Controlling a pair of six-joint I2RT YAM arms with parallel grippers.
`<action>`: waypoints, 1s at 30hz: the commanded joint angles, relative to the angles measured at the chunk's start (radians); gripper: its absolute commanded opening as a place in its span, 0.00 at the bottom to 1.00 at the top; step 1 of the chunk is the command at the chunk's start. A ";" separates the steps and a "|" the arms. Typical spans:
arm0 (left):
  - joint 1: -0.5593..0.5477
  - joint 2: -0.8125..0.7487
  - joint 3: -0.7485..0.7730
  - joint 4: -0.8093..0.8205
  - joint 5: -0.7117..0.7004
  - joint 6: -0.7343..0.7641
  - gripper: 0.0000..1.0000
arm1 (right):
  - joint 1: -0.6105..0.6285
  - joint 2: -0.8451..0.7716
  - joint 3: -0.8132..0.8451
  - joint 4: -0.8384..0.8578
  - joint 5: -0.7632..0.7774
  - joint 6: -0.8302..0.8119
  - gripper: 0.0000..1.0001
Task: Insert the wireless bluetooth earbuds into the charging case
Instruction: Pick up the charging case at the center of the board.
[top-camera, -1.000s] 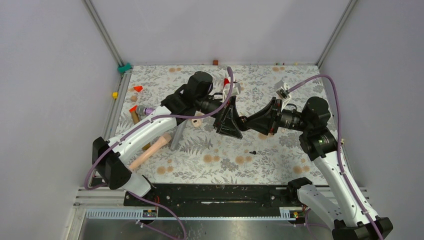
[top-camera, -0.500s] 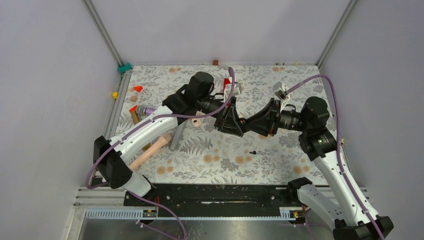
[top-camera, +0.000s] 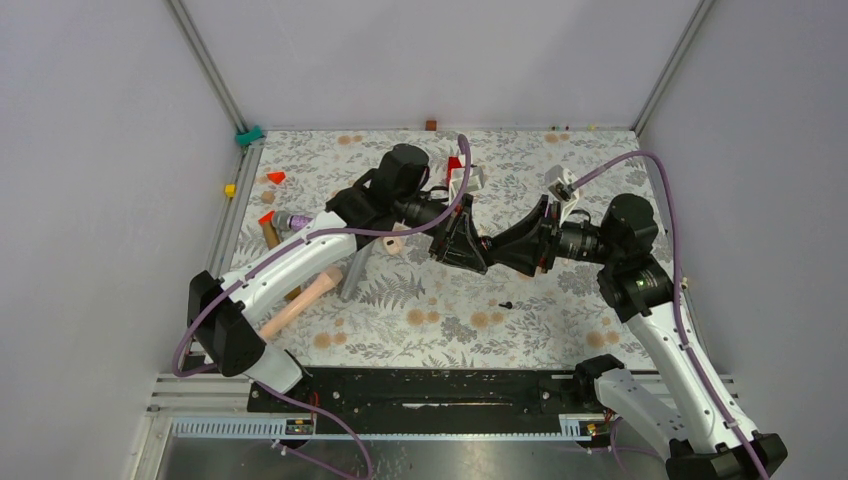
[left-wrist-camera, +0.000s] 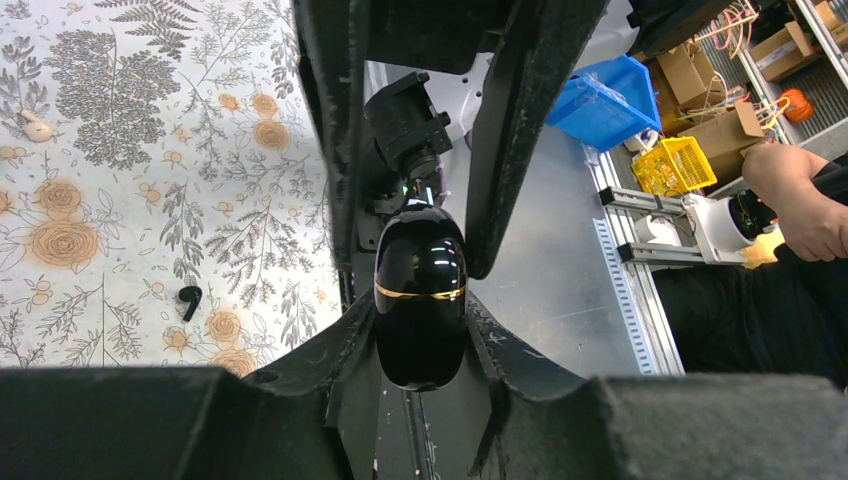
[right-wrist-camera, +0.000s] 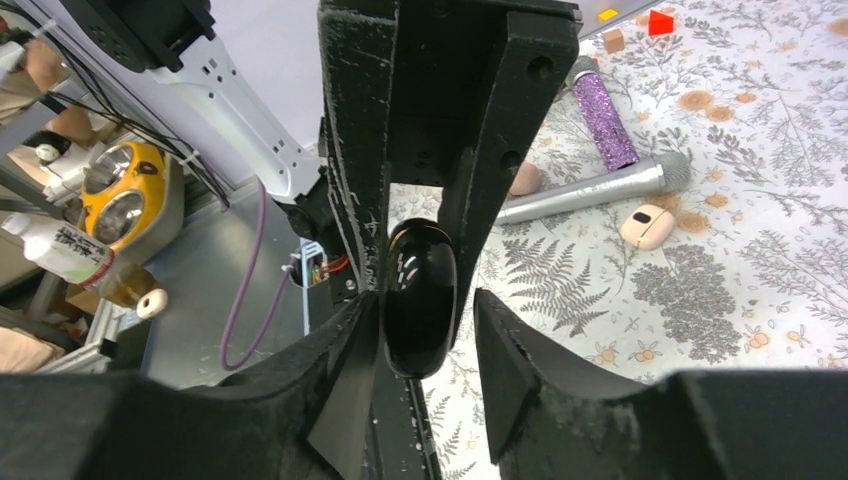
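1. left gripper (left-wrist-camera: 421, 310): jaws narrow, clamped on the small glossy black oval charging case (left-wrist-camera: 420, 250). Pads touch both flanks, centre of the left wrist view.
2. right gripper (right-wrist-camera: 428, 300): also narrow, around the same case from the opposite end. A slit of table shows beside one finger, so I cannot tell whether it grips.
3. The case hangs in the air between the two grippers, mid-frame in the top view, above the floral table cover (top-camera: 420, 320) and touching no surface.
4. Step looks like a mid-air hand-over or regrip. To do it well, one gripper should be firm before the other lets go. The glossy shell likely slips, so squeeze the flanks to one side of the thin gold seam (left-wrist-camera: 420, 292) and leave the lid half free to hinge.
5. Container: the case lid is shut and the seam runs unbroken, so the inside is hidden and I cannot tell its contents.
6. One tiny black stemmed earbud (top-camera: 506, 303) lies loose on the cover, lower right of the grippers in the top view and well apart from the case. The second earbud is not found in any view.
7. The lid likely has to open before anything goes in.
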 joint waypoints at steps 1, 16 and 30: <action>-0.015 -0.017 0.009 0.043 0.045 0.016 0.00 | 0.010 -0.023 0.015 -0.037 0.041 -0.085 0.53; -0.015 -0.040 -0.018 0.038 0.078 0.046 0.00 | -0.025 -0.053 0.034 -0.088 0.093 -0.145 0.75; -0.014 -0.044 -0.029 0.036 0.082 0.057 0.00 | -0.043 -0.074 0.061 -0.148 0.174 -0.209 0.78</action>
